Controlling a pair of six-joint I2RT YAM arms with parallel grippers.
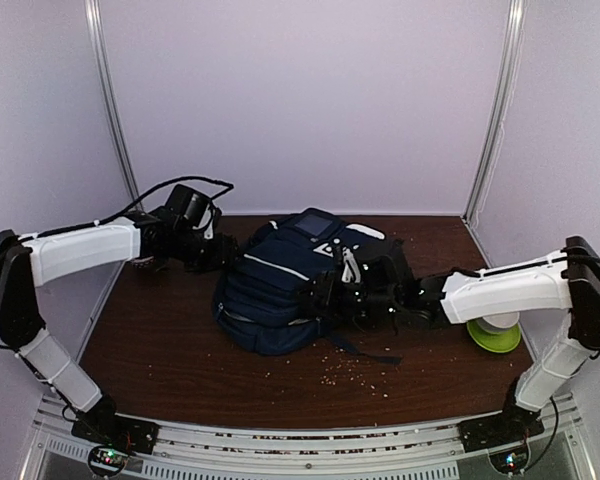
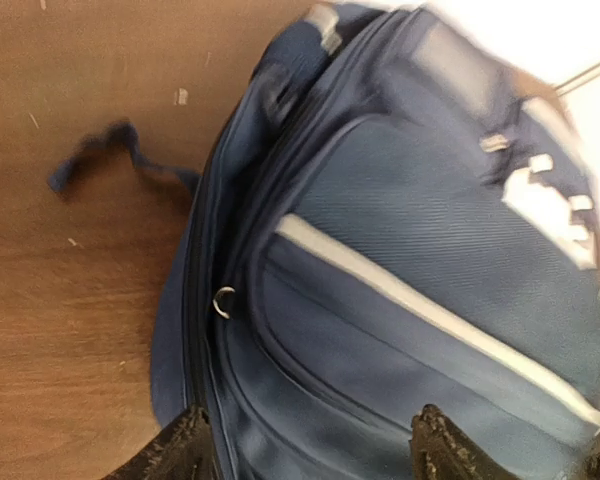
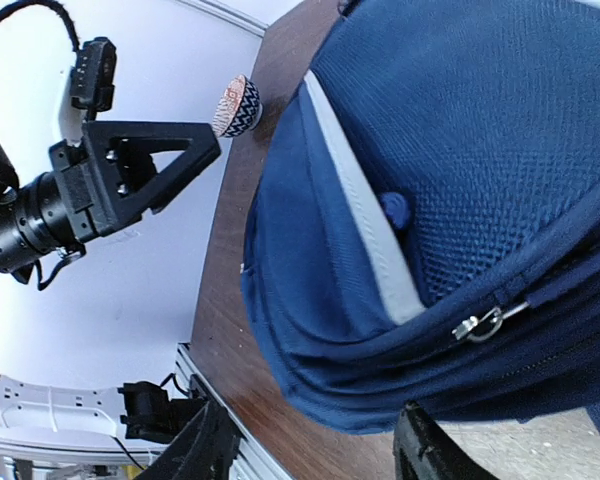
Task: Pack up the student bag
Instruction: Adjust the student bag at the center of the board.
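With my right hand spread close by the student bag, which slumps mid-frame on the tabletop, and my left hand spread at its upper-left edge, I judge it soft, floppy, probably light, best pinched along a zipper seam.

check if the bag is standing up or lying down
Lying down: the bag sprawls on the table, its striped front facing up.

The student bag is big and dark blue, with thin white stripes and white patches near its top. It lies on its back, front side up, in the middle of the brown table.
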